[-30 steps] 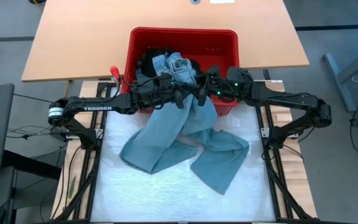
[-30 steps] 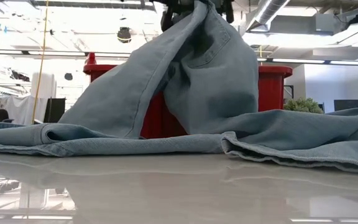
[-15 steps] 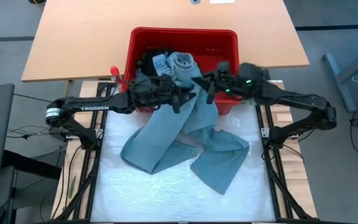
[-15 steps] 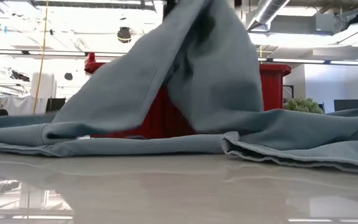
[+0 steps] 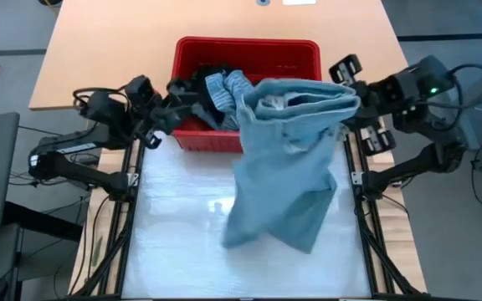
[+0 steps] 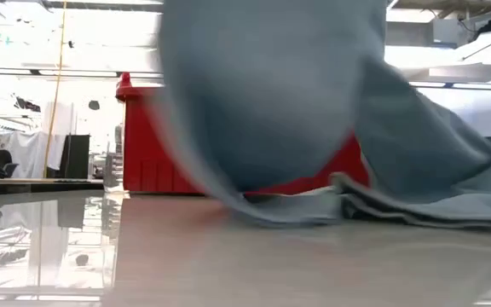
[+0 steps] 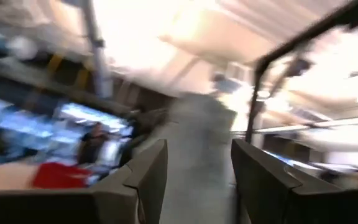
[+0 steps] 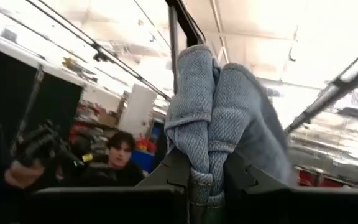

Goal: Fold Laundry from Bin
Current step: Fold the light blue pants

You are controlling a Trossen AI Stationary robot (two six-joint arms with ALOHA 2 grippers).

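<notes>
A light blue-grey garment hangs spread out in front of the red bin. Its upper edge is lifted, and its lower end lies on the white table top. My right gripper is raised at the garment's right end and shut on it. My left gripper stands open by the bin's left near corner, apart from the garment, with nothing between its fingers. In the low view the garment is a blur before the bin. My right gripper pinches a bunched fold of the garment's upper edge between its two fingers, several layers thick. The cloth stands up past the fingertips. From the hold, the upper edge runs toward the table's left; the rest hangs down, its lower end on the table.
More laundry fills the bin: a blue-white striped piece and black pieces. A wooden table stands behind the bin. The white table top is bare at the near left. A person is in the room beyond.
My left gripper has let go of the garment and drawn back up toward the table's left edge. My right gripper has risen toward the right edge with the garment's upper edge. The legs have been dragged off the table's left part and now hang, only the lower end resting.
</notes>
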